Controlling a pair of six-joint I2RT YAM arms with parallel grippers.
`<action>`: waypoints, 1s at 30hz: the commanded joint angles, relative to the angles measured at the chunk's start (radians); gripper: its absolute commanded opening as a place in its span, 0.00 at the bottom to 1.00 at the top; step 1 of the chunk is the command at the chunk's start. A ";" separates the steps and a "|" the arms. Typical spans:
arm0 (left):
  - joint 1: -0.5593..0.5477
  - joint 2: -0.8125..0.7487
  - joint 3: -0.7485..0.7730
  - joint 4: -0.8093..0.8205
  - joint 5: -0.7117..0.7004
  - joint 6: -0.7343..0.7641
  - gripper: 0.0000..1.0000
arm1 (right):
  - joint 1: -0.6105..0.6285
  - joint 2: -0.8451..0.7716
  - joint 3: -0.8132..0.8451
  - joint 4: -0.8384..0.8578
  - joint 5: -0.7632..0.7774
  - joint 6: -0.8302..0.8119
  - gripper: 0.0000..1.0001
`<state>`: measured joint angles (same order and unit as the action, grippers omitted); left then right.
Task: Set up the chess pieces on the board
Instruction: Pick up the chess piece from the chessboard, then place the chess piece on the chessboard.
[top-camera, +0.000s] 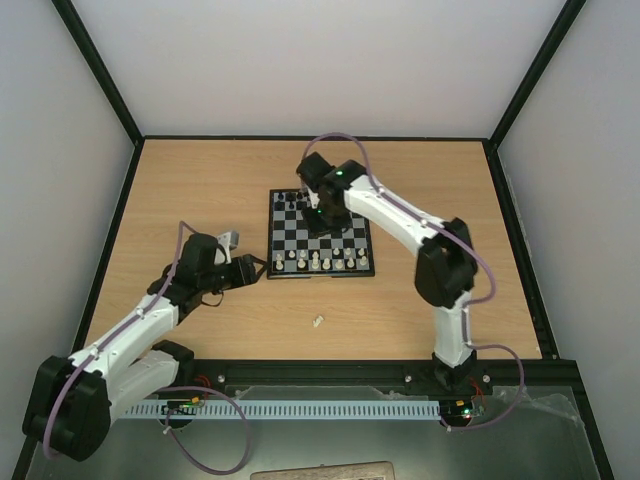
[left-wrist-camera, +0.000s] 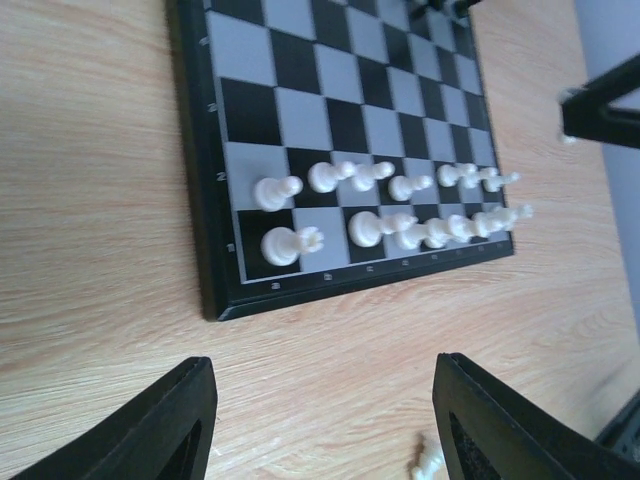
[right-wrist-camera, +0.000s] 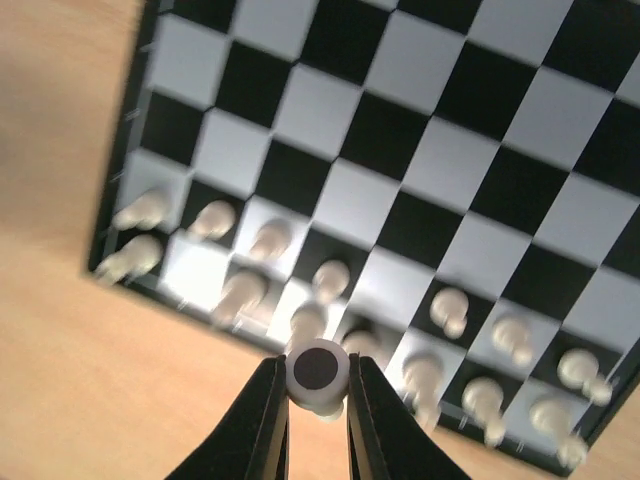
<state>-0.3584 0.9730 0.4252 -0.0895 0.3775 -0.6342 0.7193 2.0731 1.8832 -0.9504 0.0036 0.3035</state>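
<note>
Top external: board (top-camera: 320, 235) mid-table (top-camera: 200, 180), square to arms. White pieces (top-camera: 320, 262) along its near edge. Stray white piece (top-camera: 318, 321) on wood, nearer arm bases. Right gripper (top-camera: 317, 218) over board middle. Left gripper (top-camera: 258, 268) just off board's near left corner.

Left wrist: fingers (left-wrist-camera: 170, 430) spread wide, nothing between. White pieces in two rows.

Right wrist: fingers (right-wrist-camera: 262, 430) pinched on held piece (right-wrist-camera: 318, 372), dark round base toward lens, above white rows.
</note>
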 joint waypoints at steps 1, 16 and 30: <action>0.007 -0.087 0.028 -0.017 0.097 0.039 0.63 | 0.004 -0.213 -0.170 0.088 -0.219 0.004 0.03; -0.047 -0.382 -0.074 0.165 0.212 -0.163 0.66 | 0.022 -0.582 -0.771 0.923 -0.647 0.482 0.05; -0.122 -0.491 -0.076 0.217 0.082 -0.277 0.50 | 0.047 -0.509 -0.854 1.368 -0.596 0.970 0.05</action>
<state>-0.4774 0.4923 0.3557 0.0872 0.4976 -0.8803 0.7418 1.5337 1.0412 0.2604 -0.5789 1.1240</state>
